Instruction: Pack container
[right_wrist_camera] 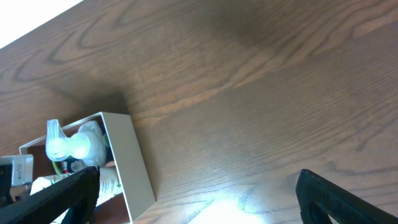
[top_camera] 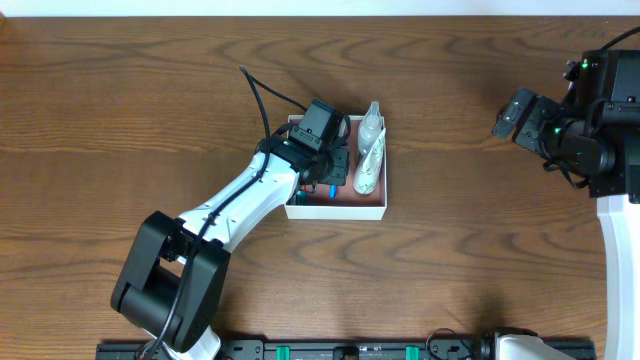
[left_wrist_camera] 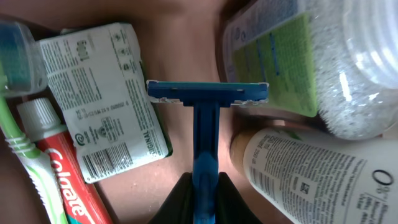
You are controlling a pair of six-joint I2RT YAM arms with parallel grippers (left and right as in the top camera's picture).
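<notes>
The container point(top_camera: 368, 209) is a shallow white-walled box with a reddish-brown inside at the table's middle; it also shows in the right wrist view point(right_wrist_camera: 134, 165). My left gripper point(top_camera: 328, 178) is inside it, shut on the handle of a blue razor point(left_wrist_camera: 205, 118) whose head lies over the box floor. Around the razor lie a Colgate toothpaste tube point(left_wrist_camera: 59, 168), a green toothbrush point(left_wrist_camera: 18, 155), a white labelled packet point(left_wrist_camera: 106, 93) and two white bottles point(left_wrist_camera: 311, 168). The bottles show overhead point(top_camera: 370, 150). My right gripper point(right_wrist_camera: 199, 205) is open and empty, held over bare table at the far right point(top_camera: 515, 115).
The wooden table point(top_camera: 480, 230) stretches all round the container. A black rail point(top_camera: 360, 350) runs along the front edge. The left arm's black cable point(top_camera: 262, 100) loops up behind the gripper.
</notes>
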